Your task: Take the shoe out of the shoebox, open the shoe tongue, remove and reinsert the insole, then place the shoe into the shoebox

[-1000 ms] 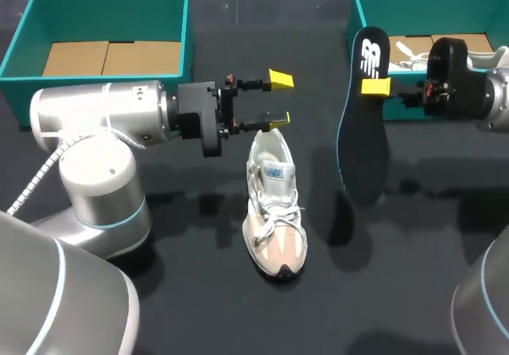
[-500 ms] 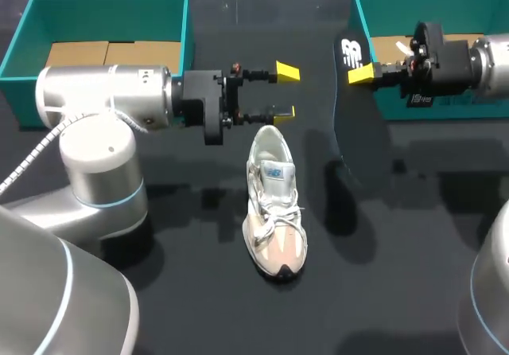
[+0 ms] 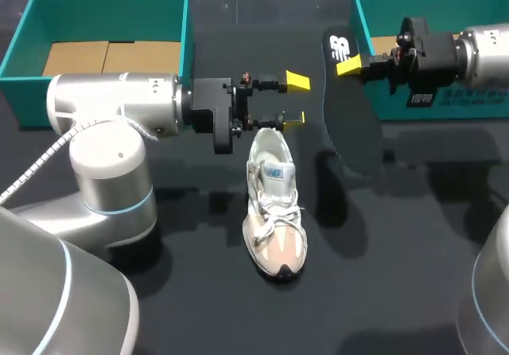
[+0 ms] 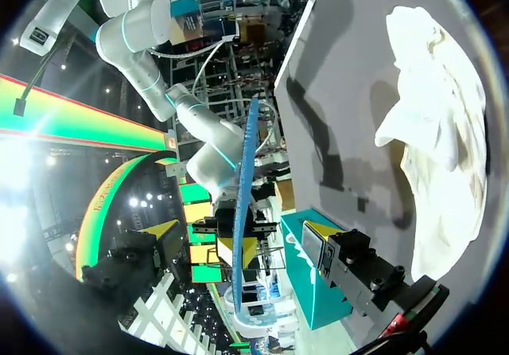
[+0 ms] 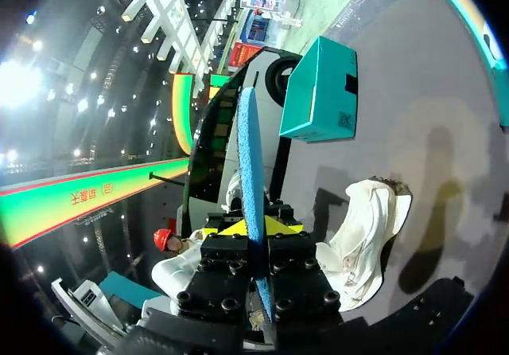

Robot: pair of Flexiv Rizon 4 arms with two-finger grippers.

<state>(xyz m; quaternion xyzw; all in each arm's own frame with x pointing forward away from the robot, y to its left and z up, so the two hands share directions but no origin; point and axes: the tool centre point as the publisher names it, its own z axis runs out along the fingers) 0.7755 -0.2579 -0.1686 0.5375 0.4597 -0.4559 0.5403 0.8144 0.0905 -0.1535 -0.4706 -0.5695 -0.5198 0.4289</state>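
A white and beige shoe [image 3: 274, 212] lies on the black table, heel toward the boxes; it also shows in the left wrist view [image 4: 437, 148] and the right wrist view [image 5: 362, 228]. My left gripper [image 3: 296, 100] hovers open just above the heel, fingers wide apart and holding nothing [image 4: 240, 229]. My right gripper [image 3: 350, 66] is shut on the heel end of a dark insole [image 3: 350, 116], which hangs down right of the shoe. The insole is seen edge-on as a blue strip [image 5: 248, 156] between the right gripper's yellow tips [image 5: 253, 228], and ahead of the left gripper [image 4: 245, 180].
A teal shoebox [image 3: 24, 44] with a cardboard floor stands at the back left, behind my left arm. A second teal shoebox [image 3: 374, 5] stands at the back right, partly covered by my right arm. Black tabletop lies around the shoe.
My right gripper has carried the insole left, away from the right box toward the shoe, and turned it. My left gripper has shifted slightly right above the heel, still open.
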